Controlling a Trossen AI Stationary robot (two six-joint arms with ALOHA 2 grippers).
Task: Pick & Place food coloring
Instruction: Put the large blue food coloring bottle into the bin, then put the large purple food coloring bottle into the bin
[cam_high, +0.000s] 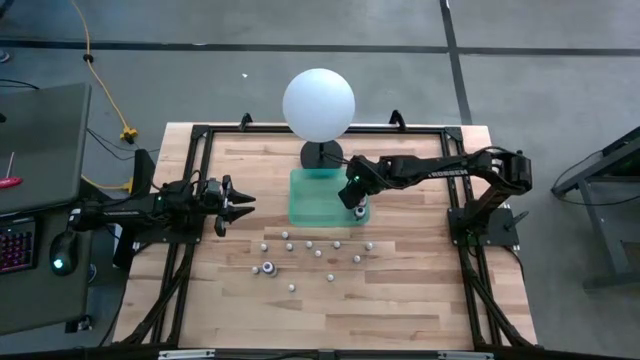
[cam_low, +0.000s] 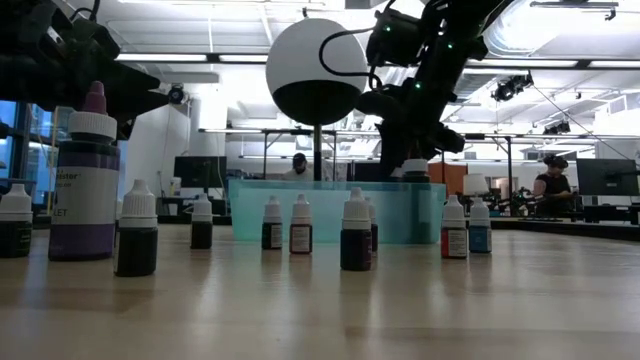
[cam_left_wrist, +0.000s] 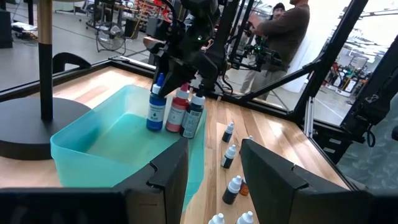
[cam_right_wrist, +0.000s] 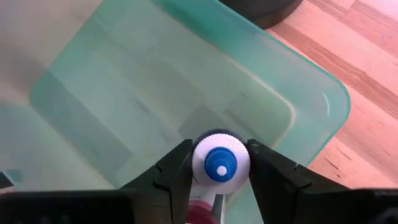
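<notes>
Three food coloring bottles, blue (cam_left_wrist: 157, 109), red (cam_left_wrist: 178, 111) and dark (cam_left_wrist: 194, 117), stand upright inside the green tray (cam_high: 310, 205), in its near right corner. My right gripper (cam_right_wrist: 219, 168) reaches down over them and is shut on the blue-tipped white cap of one. Several more small bottles (cam_high: 310, 250) stand loose on the wood in front of the tray. My left gripper (cam_high: 240, 200) waits open and level at the table's left, holding nothing. My right gripper pinches the round white cap (cam_right_wrist: 219, 163) of the blue bottle between its two fingers, one on each side. The fingers come from above, slanting down. The bottle is upright with its base on the tray floor beside the red one.
A big white sphere (cam_high: 318, 103) on a black stand rises just behind the tray. A larger purple bottle (cam_low: 85, 185) stands among the small loose bottles. A person (cam_left_wrist: 280, 37) is beyond the table's right side. Bare wood lies between the loose bottles and the near edge.
</notes>
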